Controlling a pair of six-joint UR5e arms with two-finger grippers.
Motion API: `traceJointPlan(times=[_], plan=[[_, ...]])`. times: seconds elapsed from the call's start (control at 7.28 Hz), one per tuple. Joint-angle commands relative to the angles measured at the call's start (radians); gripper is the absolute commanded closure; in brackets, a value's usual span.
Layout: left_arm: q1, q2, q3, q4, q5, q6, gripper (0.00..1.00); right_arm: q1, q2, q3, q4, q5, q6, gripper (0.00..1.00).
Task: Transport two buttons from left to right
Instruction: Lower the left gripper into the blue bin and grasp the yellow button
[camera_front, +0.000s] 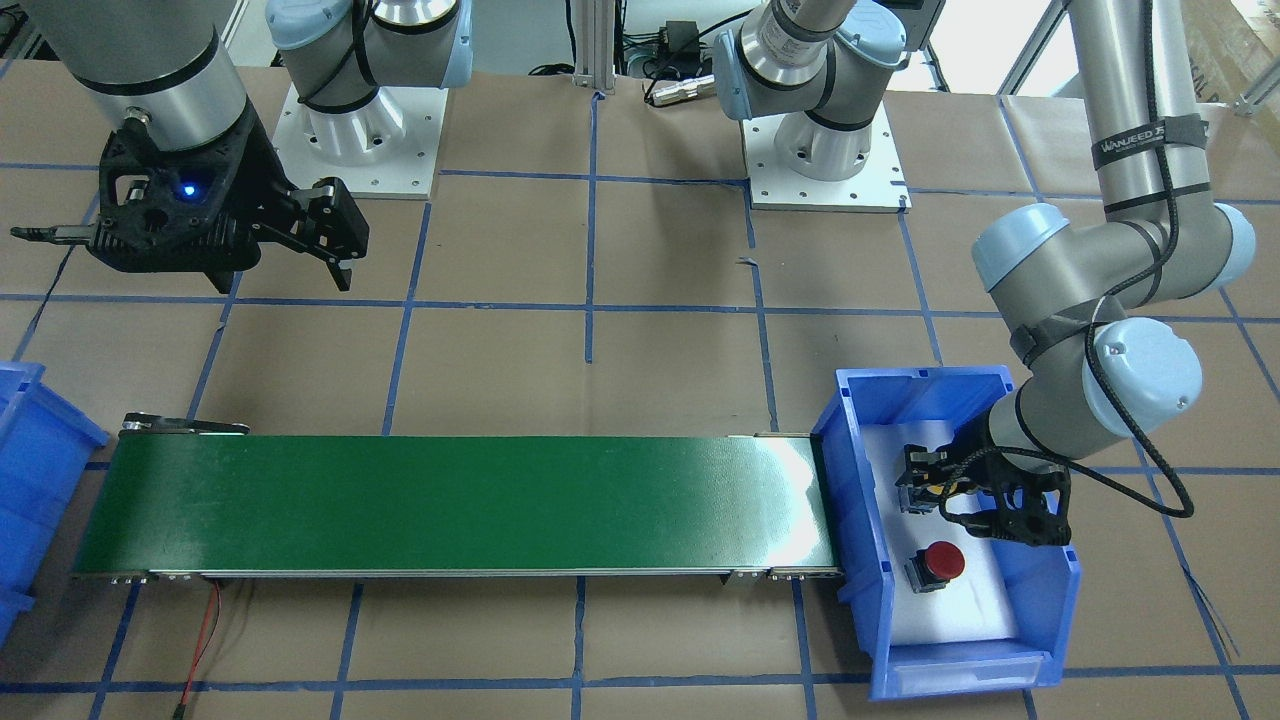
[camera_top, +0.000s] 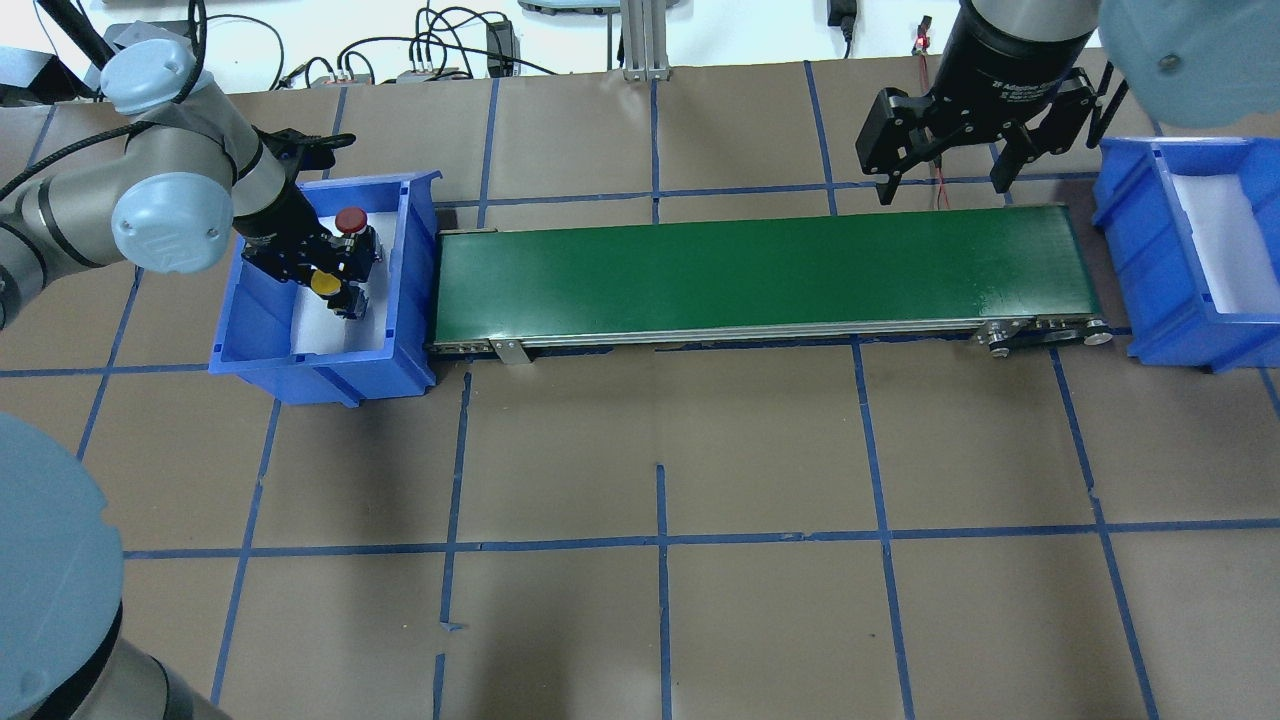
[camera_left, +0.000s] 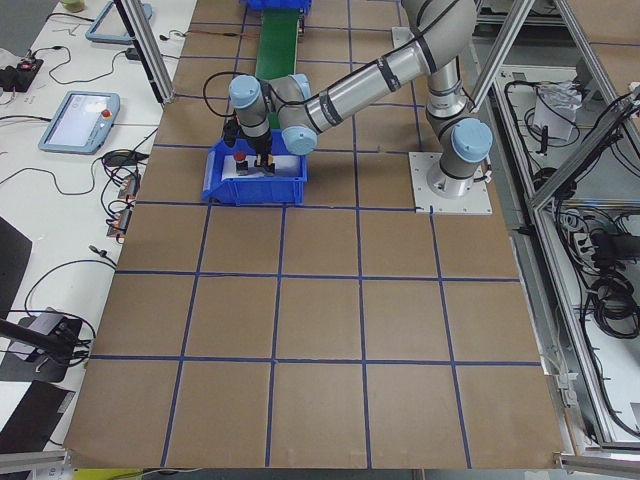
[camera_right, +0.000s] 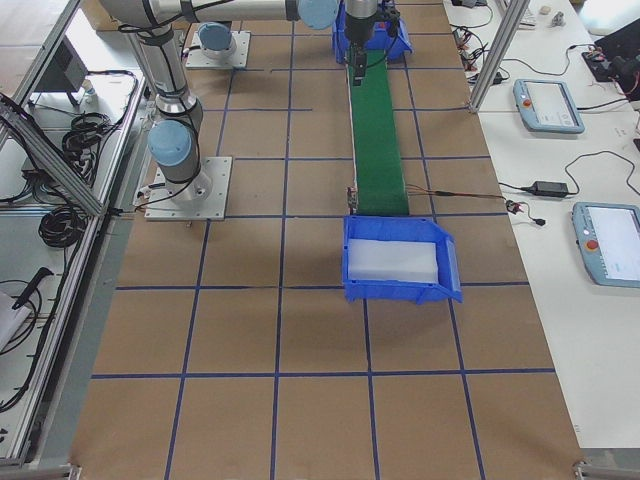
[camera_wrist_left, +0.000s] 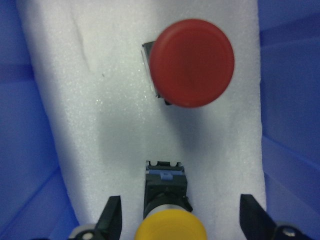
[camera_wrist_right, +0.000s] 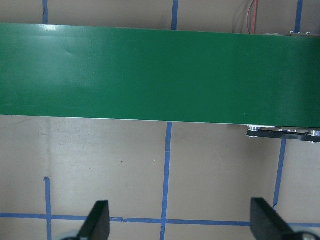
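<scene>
Straddling the yellow button (camera_top: 324, 284), the left pincer (camera_wrist_left: 182, 216) is closing, fingers clear on both sides; lined up for a pick, I judge. The button seems upright on the foam in the left bin (camera_top: 412, 262), near the upright red button (camera_wrist_left: 192, 62). The right pincer (camera_top: 942, 190) hovers spread over the belt's (camera_top: 760, 270) far end, likely for receiving.
</scene>
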Motion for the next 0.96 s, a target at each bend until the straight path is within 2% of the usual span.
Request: traceJointPlan(times=[0.0, 0.55, 0.82], plan=[[-0.003, 0.022, 0.024, -0.021, 0.0, 0.001, 0.81, -0.002, 0.0, 0.0, 0.0, -0.002, 0.0, 0.0], [-0.046, 0.124, 0.132, -0.237, 0.001, -0.012, 0.81, -0.003, 0.001, 0.0, 0.0, -0.003, 0.0, 0.0], [-0.141, 0.129, 0.177, -0.245, 0.006, -0.009, 0.81, 0.001, 0.001, 0.0, 0.0, -0.003, 0.0, 0.0]])
